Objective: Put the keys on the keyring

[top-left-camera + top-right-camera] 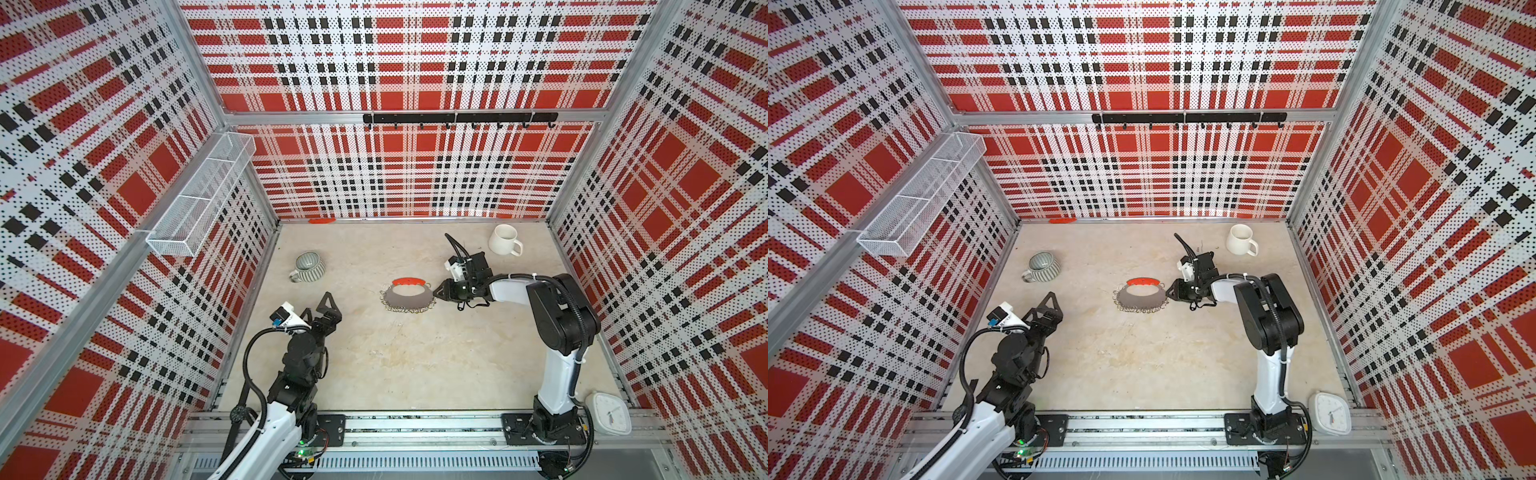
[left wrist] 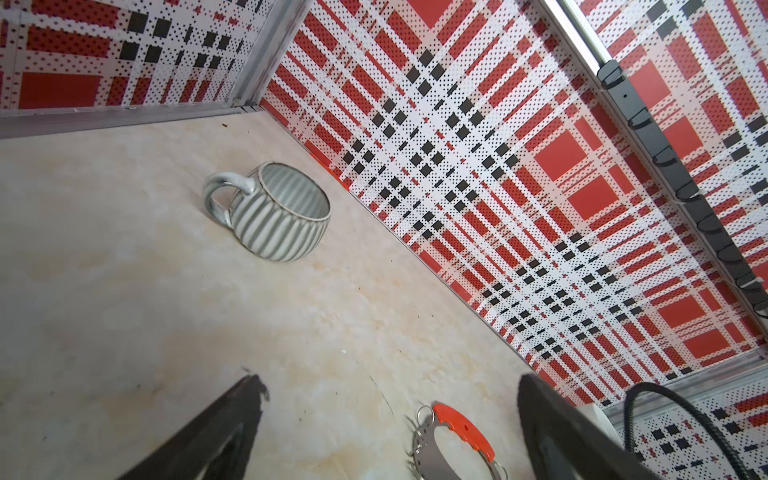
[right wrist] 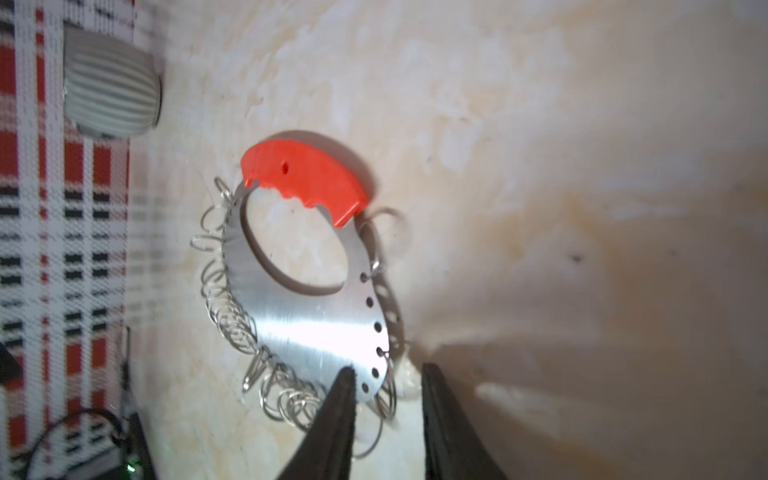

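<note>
Looking over the worktop, I judged the job hardly begun, since nothing on it seemed joined yet. The right arm reached in from the lower right of a top view, elbow bent, forearm lying low toward the centre. The left arm stood folded at lower left, well apart. The left end effector hung spread wide and empty. The right end effector had its jaws partly spread at the rim of the keyring, pinching nothing I could see. The keyring lay flat at mid-frame, red segment toward the top. Its wire loops looked bare. The keys I could not find, so the threading was all left to do.
</note>
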You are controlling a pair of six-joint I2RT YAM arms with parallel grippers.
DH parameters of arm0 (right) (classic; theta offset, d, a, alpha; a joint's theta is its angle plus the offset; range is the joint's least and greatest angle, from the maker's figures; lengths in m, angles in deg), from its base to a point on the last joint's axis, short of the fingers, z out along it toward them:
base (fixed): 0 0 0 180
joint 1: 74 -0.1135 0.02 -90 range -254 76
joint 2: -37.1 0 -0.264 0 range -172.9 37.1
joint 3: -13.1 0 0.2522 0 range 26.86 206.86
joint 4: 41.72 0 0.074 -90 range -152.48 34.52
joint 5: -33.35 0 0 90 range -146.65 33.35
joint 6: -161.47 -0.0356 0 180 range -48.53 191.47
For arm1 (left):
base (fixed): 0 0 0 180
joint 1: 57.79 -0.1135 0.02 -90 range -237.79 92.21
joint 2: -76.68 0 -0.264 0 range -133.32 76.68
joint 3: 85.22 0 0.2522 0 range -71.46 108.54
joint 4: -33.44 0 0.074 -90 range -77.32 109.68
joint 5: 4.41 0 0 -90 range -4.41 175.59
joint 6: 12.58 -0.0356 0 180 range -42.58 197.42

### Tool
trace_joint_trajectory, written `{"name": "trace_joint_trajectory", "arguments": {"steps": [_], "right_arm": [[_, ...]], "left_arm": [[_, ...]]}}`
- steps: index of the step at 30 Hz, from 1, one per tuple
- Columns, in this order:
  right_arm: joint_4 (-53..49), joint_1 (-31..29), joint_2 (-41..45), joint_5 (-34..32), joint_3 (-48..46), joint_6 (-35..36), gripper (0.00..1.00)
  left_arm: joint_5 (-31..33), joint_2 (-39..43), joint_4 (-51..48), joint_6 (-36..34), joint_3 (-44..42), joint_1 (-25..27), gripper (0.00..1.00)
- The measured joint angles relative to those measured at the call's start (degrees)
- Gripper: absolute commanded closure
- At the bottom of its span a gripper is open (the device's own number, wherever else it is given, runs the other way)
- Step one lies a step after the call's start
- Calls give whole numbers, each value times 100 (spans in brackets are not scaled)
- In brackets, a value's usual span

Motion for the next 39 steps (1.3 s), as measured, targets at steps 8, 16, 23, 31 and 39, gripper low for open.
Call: {"name": "trace_joint_trajectory", "arguments": {"steps": [8,16,23,31,39], "right_arm": [[492,0,208,-103,-470,-197,66],[743,-66,251,-227,-640,-509,77],[748,-142,251,-302,-640,-682,78],[815,-175,205,-308,-640,-778,85],[874,-175,192,-304,-629,-804,85]], "left_arm": [[-542,83,-33,20,-4,-461,1],[-876,35,-37,74,-4,-640,5],[-1062,-13,-37,96,-4,-651,5],[-1139,118,-42,155,-4,-656,6],[-1200,146,-94,186,-4,-662,7]]}}
